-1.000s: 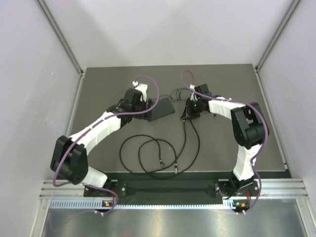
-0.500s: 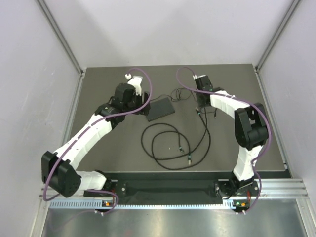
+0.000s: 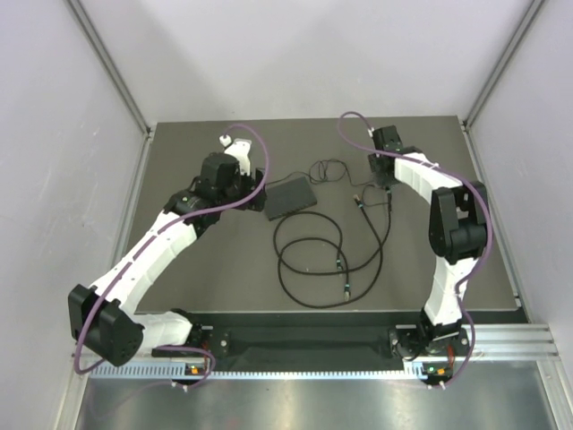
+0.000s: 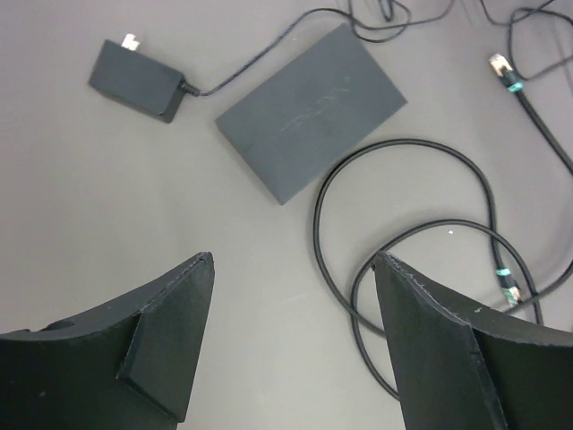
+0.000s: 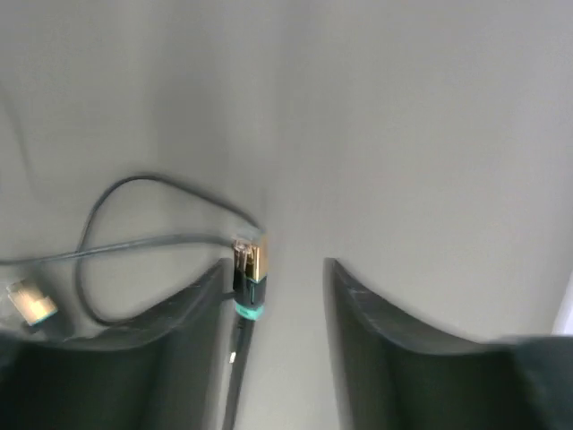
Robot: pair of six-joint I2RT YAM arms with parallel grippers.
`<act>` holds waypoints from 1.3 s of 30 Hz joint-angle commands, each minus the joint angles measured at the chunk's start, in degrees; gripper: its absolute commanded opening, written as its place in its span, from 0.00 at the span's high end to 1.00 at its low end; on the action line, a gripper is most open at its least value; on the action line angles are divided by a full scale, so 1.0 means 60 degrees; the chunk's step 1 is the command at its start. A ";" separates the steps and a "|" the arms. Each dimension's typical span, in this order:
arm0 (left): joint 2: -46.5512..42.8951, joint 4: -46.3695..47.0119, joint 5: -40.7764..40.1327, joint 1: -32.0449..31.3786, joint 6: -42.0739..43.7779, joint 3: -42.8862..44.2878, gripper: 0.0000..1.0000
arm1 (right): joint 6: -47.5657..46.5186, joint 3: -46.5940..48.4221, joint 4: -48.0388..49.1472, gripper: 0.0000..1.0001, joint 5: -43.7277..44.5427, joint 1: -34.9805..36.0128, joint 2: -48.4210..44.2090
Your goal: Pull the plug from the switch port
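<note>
Left claw wide open, right claw half open, both empty; flat matte-black switch box (image 4: 311,112) beyond left, teal-collared gold plug (image 5: 249,269) ungripped between right's fingers.

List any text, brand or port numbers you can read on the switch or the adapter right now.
No text is readable in any view.
switch: a faint tone-on-tone marking runs across its top, too faint to read.
power adapter: no label shows on the visible face.

Small black power adapter (image 4: 139,79), lying flat on grey table (image 4: 89,197), thin cord (image 4: 242,67) trailing from it
</note>
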 commanded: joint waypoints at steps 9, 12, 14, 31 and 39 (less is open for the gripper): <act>0.0958 -0.0495 -0.1078 0.0460 -0.1199 0.0601 0.22 | 0.1577 0.1334 -0.2125 0.18 -0.1711 0.0416 -0.1674; 0.0857 -0.0423 -0.1194 0.0578 -0.1287 0.0499 0.23 | 0.2059 0.0900 -0.1850 0.27 -0.3332 0.1395 -0.2302; 0.0710 -0.0232 -0.1253 0.0593 -0.1302 0.0382 0.24 | 0.3210 0.0110 -0.1191 0.37 -0.4097 0.2406 -0.2713; -0.0155 -0.0393 -0.1136 0.0666 -0.1244 -0.0043 0.24 | 0.5665 -0.4524 0.2444 1.00 -0.3267 0.4241 -0.2658; -0.0170 -0.0364 -0.1078 0.0710 -0.1097 -0.0073 0.25 | 0.5781 -0.5094 0.2841 1.00 -0.3180 0.3743 -0.2393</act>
